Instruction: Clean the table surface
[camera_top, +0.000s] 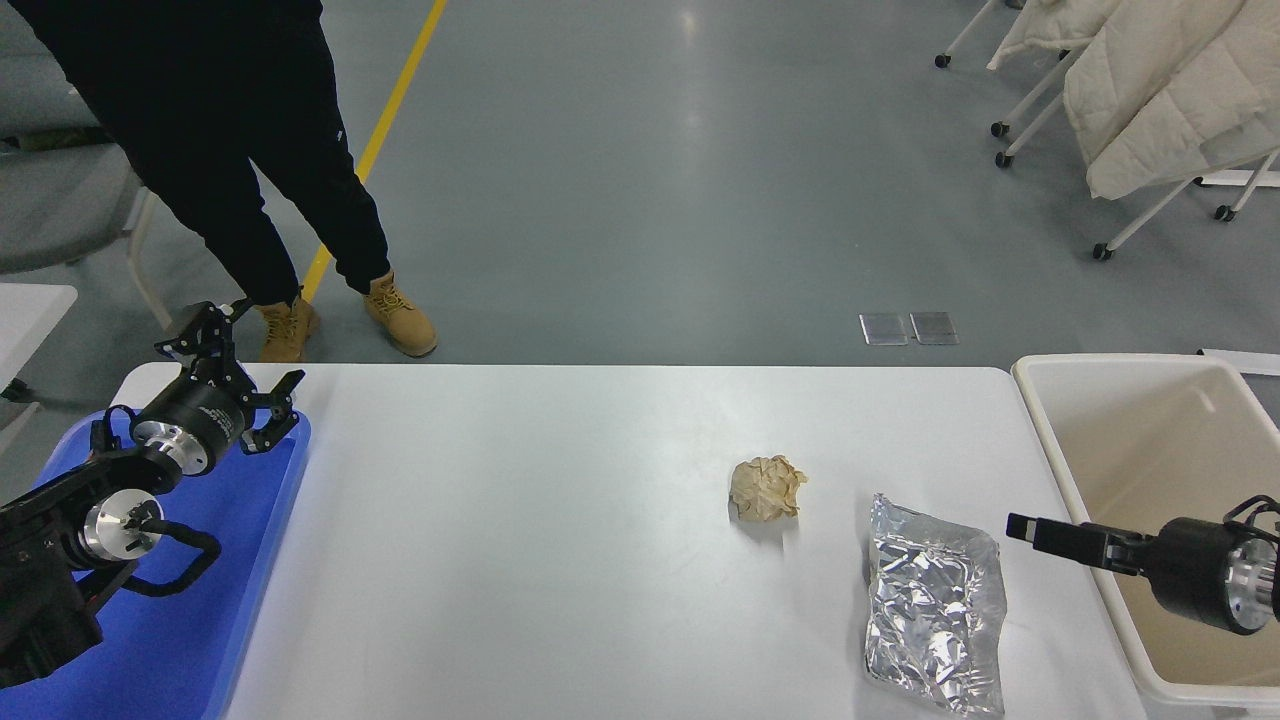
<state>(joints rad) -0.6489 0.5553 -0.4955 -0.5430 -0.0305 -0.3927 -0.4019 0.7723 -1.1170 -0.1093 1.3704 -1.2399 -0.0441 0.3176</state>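
Note:
The white table surface carries a crumpled tan paper ball right of the middle and a flat silver foil bag at the front right. My right gripper comes in low from the right edge, over the rim of the cream bin, and points left at the foil bag's top right corner without touching it. It is seen side-on and holds nothing that I can see. My left gripper is parked open and empty over the far end of the blue tray.
The cream rectangular bin stands against the table's right edge. A person in dark trousers and tan boots stands beyond the far left corner. Wheeled racks with white quilts stand at the far right.

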